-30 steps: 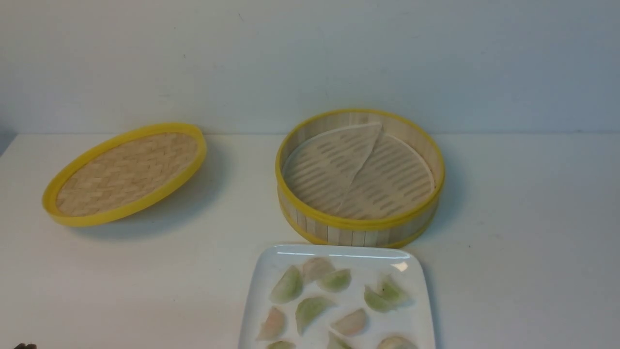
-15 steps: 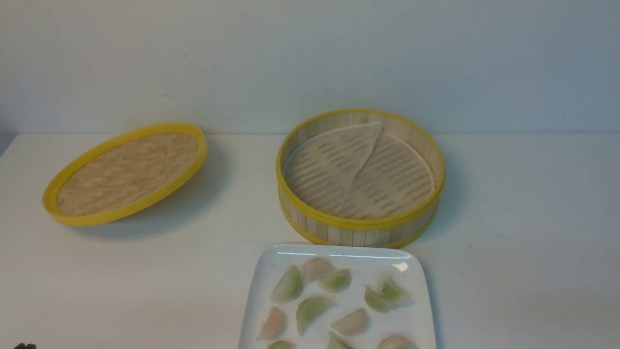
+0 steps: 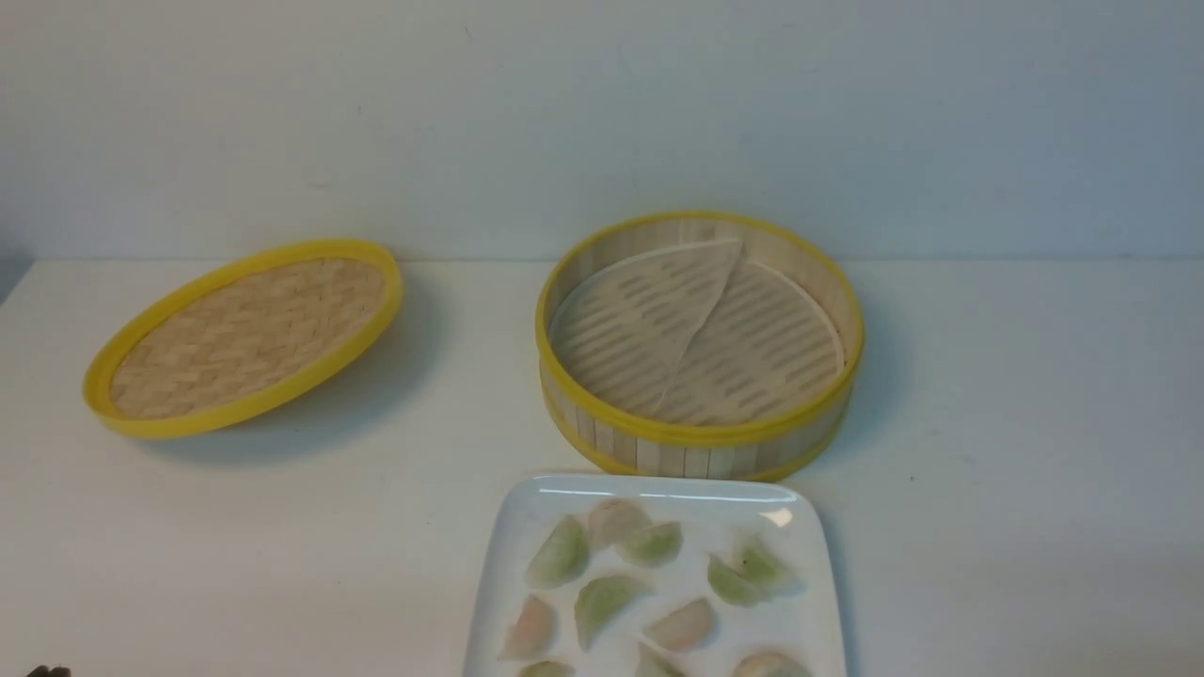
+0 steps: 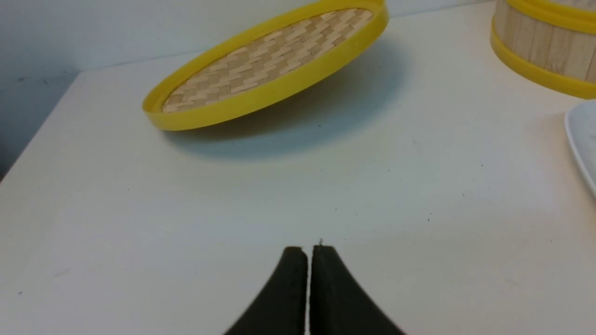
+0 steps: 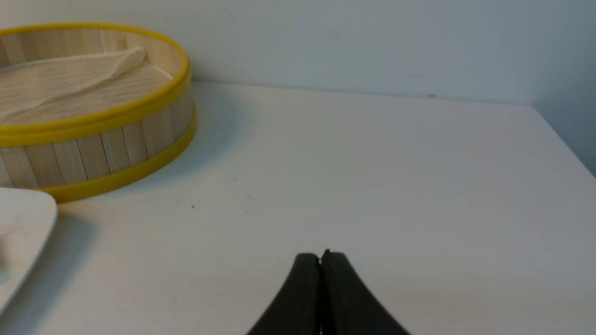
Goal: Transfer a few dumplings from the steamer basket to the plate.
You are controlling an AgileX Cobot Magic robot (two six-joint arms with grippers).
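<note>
A: Pale green and pinkish dumplings all lie on the plate, ahead and to the right of the left gripper, ahead and to the left of the right gripper

B: And the steamer basket?

A: Only its folded liner inside, so the transfer looks not yet begun. Only the right gripper has shifted over the last second

B: What of the grippers?

A: Both have their jaws pressed together on nothing, low over bare worktop, well apart from the plate. The woven lid sits tilted ahead of the left one

B: So every dumpling remains to fetch; I'd not judge the arms parked
</note>
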